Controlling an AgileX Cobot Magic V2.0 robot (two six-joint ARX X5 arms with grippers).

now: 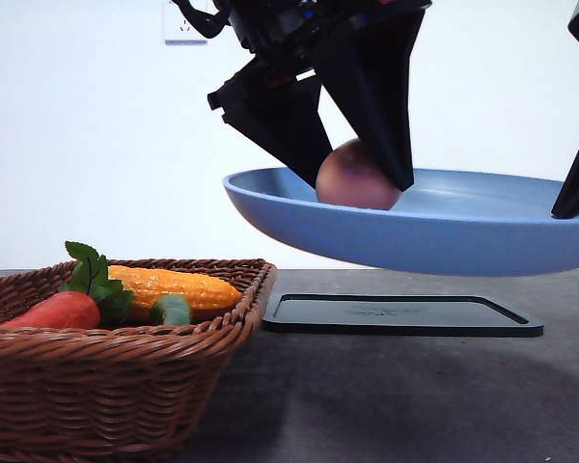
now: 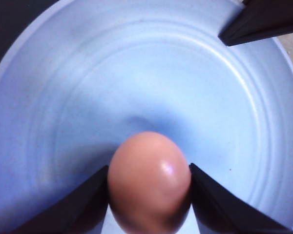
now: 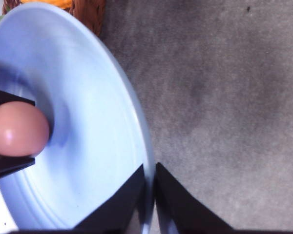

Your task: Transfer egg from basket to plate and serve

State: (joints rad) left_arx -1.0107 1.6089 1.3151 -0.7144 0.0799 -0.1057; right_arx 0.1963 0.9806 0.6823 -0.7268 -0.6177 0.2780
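Egg (image 1: 352, 177) sits pinched between the left gripper's (image 1: 359, 178) black fingers, low inside the light blue plate (image 1: 444, 231), and the right gripper (image 3: 150, 192) clamps that plate's rim, holding it up in the air above the black tray (image 1: 400, 314), just beside the wicker basket (image 1: 116, 386) with its carrot (image 1: 58, 311) and corn (image 1: 174, 285)

The egg (image 2: 149, 183) sits low in the frame, pinched between the two dark fingers (image 2: 73, 207) of the left gripper (image 2: 149, 195), which touch its sides. Behind it the light blue plate (image 2: 136, 73) spreads across the picture. Another dark finger (image 2: 263, 19) crosses the plate's rim at the upper right.
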